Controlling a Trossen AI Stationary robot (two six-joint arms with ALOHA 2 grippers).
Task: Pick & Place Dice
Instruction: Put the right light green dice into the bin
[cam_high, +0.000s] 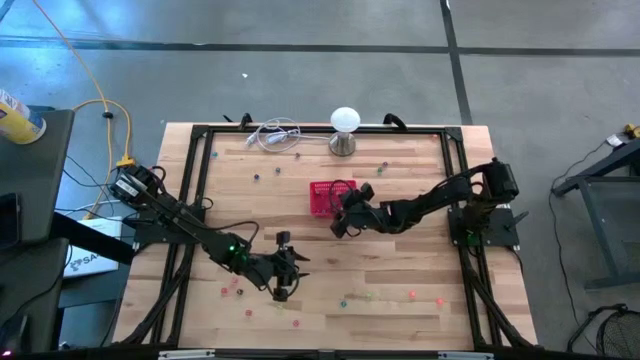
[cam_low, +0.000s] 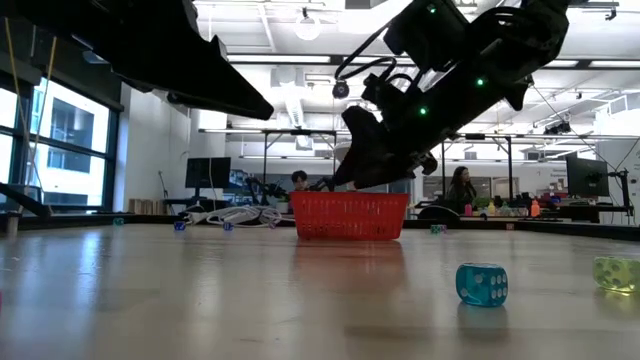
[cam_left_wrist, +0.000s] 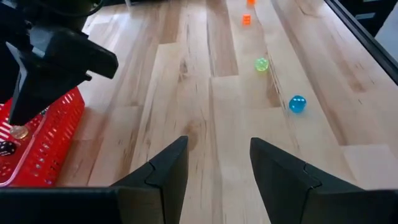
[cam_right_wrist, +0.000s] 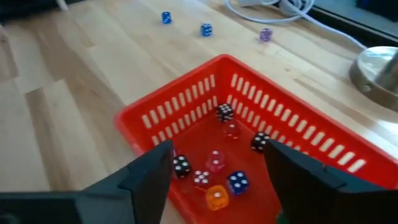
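Over the basket, your right gripper hangs with its dark, blocky fingers spread wide and empty. The basket is red plastic mesh with slotted walls; black, pink, orange and blue dice lie on its floor. That arm reaches in from the right edge, bent low. Your left gripper hovers above the plank table, fingers apart, nothing held; a blue die and a green die lie beyond it.
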